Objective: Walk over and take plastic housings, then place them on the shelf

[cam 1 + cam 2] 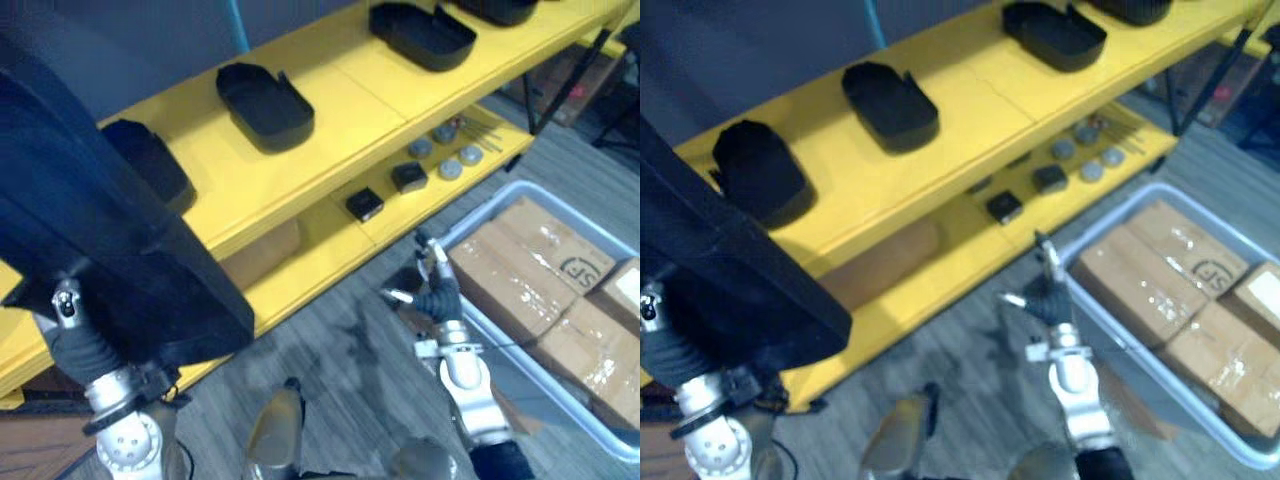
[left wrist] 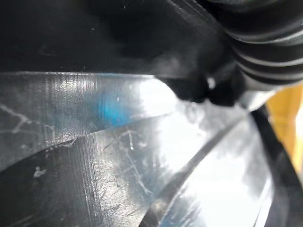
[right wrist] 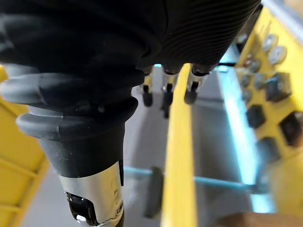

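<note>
A large black plastic housing (image 1: 110, 230) is held up at the left, over the front edge of the yellow shelf (image 1: 370, 100). My left hand (image 1: 85, 345) sits under its near end, fingers hidden behind it; the left wrist view has the housing's scratched glossy wall (image 2: 118, 156) right against the hand. Four more black housings (image 1: 265, 105) (image 1: 150, 160) (image 1: 425, 35) lie open side up along the shelf's top board. My right hand (image 1: 435, 290) hangs low in front of the shelf, open and holding nothing, its fingers (image 3: 165, 94) straight.
The lower yellow board carries small black blocks (image 1: 365, 205) and grey discs (image 1: 450, 160). A pale blue bin (image 1: 480, 215) with several cardboard boxes (image 1: 540, 280) stands on the grey floor at the right, close to my right hand.
</note>
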Controlling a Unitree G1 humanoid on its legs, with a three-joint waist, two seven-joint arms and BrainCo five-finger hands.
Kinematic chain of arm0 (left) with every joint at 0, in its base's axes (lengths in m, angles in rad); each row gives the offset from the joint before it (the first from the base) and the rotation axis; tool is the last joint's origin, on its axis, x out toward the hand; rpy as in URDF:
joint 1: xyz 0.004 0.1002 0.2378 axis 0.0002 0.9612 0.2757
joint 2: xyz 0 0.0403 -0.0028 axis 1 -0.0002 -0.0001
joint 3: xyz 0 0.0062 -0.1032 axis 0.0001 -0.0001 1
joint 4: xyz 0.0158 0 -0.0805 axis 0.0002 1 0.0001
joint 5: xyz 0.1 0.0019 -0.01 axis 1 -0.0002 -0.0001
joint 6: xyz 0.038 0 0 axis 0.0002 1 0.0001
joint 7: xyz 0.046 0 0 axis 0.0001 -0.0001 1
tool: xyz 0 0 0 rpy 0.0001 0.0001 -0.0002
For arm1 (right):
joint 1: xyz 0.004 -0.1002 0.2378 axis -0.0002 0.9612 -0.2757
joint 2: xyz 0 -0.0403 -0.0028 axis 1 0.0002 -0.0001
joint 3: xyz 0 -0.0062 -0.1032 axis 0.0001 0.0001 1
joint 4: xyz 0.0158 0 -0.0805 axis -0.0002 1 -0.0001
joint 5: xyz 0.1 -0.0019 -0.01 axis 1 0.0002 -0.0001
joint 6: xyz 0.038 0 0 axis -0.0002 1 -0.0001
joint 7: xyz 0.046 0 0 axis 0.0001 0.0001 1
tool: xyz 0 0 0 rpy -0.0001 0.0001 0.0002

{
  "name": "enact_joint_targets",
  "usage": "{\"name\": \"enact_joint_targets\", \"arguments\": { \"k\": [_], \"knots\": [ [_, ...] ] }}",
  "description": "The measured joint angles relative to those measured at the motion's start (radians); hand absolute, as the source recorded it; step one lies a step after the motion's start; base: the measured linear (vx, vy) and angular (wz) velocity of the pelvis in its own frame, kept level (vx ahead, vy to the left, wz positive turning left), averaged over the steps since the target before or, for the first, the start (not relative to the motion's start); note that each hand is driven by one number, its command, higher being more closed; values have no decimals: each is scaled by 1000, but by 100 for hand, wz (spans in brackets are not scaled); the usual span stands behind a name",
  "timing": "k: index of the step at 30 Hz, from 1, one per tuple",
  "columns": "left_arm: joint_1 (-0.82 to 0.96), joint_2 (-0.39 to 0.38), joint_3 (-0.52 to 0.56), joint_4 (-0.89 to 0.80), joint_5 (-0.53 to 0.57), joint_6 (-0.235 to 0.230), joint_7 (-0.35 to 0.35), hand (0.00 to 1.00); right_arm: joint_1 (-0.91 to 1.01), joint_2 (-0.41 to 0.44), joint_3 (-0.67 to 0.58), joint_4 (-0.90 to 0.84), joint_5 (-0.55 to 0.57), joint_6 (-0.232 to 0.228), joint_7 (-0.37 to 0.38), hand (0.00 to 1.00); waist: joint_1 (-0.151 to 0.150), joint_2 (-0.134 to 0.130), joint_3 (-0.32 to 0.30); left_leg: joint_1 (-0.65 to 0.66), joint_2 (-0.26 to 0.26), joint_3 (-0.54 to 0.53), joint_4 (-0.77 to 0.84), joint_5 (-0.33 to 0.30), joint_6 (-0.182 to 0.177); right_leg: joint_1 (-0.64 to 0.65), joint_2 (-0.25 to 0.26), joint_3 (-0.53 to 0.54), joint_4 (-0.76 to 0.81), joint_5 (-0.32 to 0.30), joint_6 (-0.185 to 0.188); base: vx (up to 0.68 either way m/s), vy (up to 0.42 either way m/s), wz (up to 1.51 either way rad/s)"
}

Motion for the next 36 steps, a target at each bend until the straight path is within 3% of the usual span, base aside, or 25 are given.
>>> {"name": "enact_joint_targets", "arguments": {
  "k": [1,2,3,4,5,6,8,9,11,13,14,16,17,18,19,20,21,23,25,28,31,34,36],
  "knots": [
    [2,3,8,-1,0,1,0,100,7,6,-1,0,-1,0,-4,0,6,-10,-15,3,-2,39,14,-13,24,28,-7,-22,-31,8,13,251,192,39],
    [4,4,18,-5,0,-1,-1,100,23,6,-8,-9,-6,0,-6,0,9,-7,-49,6,-6,87,24,-49,50,42,-8,-18,3,59,-15,296,222,44],
    [1,1,29,-6,6,-3,6,100,25,-2,-10,-19,-11,-1,-10,0,17,-8,-56,9,-19,78,41,-70,43,9,-40,22,98,90,-67,268,224,59],
    [-2,1,33,-13,16,-2,28,100,18,0,-8,-17,-12,-1,-18,0,17,-13,-71,30,-34,61,24,-74,50,-53,-66,85,208,181,-182,205,225,59],
    [8,3,45,-30,35,-1,39,100,5,0,-13,-17,-12,-1,-24,0,16,-10,-80,57,-33,47,-2,-71,55,-76,-60,126,250,283,-211,249,178,56],
    [13,12,69,-69,47,0,54,100,-22,0,-32,-17,-12,-2,-25,0,15,-15,-97,88,-30,21,-42,-65,65,-104,-52,174,299,378,-190,367,154,49],
    [-23,50,91,-109,46,-1,74,100,-100,-17,-81,-8,-12,-5,-31,0,15,-15,-103,140,-19,-31,-90,-66,68,-140,-3,200,361,248,-200,376,75,42],
    [-57,64,120,-112,45,0,78,100,-182,-43,-106,24,-12,-6,-39,0,17,2,-103,186,1,-43,-128,-66,68,-171,42,194,345,179,-202,252,25,20],
    [-97,80,144,-107,38,5,93,100,-292,-103,-130,50,-9,-6,-48,0,17,26,-123,236,37,-52,-182,-65,66,-234,111,174,217,126,-205,310,-51,19],
    [-136,80,146,-91,35,11,98,100,-355,-161,-150,50,1,-3,-48,0,17,38,-148,249,60,-69,-197,-65,64,-295,181,213,14,144,-180,314,-117,50],
    [-167,79,135,-71,36,18,101,100,-368,-185,-171,46,1,-3,-49,0,12,30,-155,258,63,-101,-202,-66,62,-317,215,273,-106,170,-146,321,-222,101],
    [-194,80,98,-39,35,23,100,100,-363,-206,-201,43,0,13,-66,0,0,8,-169,270,62,-164,-209,-86,29,-313,252,373,-226,231,-124,324,-314,140],
    [-196,77,89,-35,39,24,97,100,-358,-209,-222,31,-1,34,-78,0,-22,-14,-184,284,57,-196,-217,-118,-22,-306,261,424,-218,312,-102,331,-401,145],
    [-172,43,68,-31,40,22,93,100,-350,-228,-237,18,3,45,-86,0,-17,30,-202,286,104,-213,-222,-125,-42,-308,281,386,-156,270,-118,343,-380,119],
    [-160,36,64,-32,39,24,93,100,-351,-234,-242,9,12,49,-86,0,-9,46,-213,285,125,-197,-225,-118,-53,-308,292,367,-148,258,-129,333,-306,66],
    [-152,34,64,-33,38,27,90,100,-350,-242,-249,-12,22,59,-88,0,-5,66,-225,279,157,-129,-242,-77,-71,-298,298,327,-134,246,-147,257,-198,46],
    [-154,35,61,-33,38,31,87,100,-345,-243,-255,-22,25,66,-89,0,-11,69,-227,281,168,-86,-256,-49,-79,-282,296,304,-139,243,-152,355,-277,100],
    [-183,36,7,-35,43,48,46,100,-261,-242,-335,-96,40,70,-92,0,-58,62,-223,287,201,114,-281,36,-70,-143,280,170,-219,239,-159,271,-212,159],
    [-179,36,-19,-39,42,47,18,100,-177,-242,-409,-187,38,65,-108,0,-80,55,-241,310,200,232,-340,84,-54,-74,272,85,-270,239,-159,180,-94,127],
    [-175,37,-16,-40,37,69,25,100,-168,-240,-450,-215,39,55,-149,0,-78,62,-249,318,184,221,-411,102,-65,-64,273,60,-309,248,-144,86,-1,40],
    [-155,39,3,-40,70,126,25,100,-155,-220,-463,-218,39,55,-185,0,-78,47,-247,321,165,220,-436,105,-66,-44,269,47,-352,268,-122,17,53,15],
    [-101,80,124,-38,161,196,24,100,-138,-199,-481,-230,35,58,-205,0,-89,30,-254,350,139,221,-457,111,-58,5,257,33,-409,286,-100,15,49,8],
    [-58,178,279,5,225,253,24,100,-116,-199,-510,-253,26,65,-221,0,-89,29,-258,353,131,222,-462,111,-57,13,254,33,-429,295,-93,0,0,0]
  ]
}}
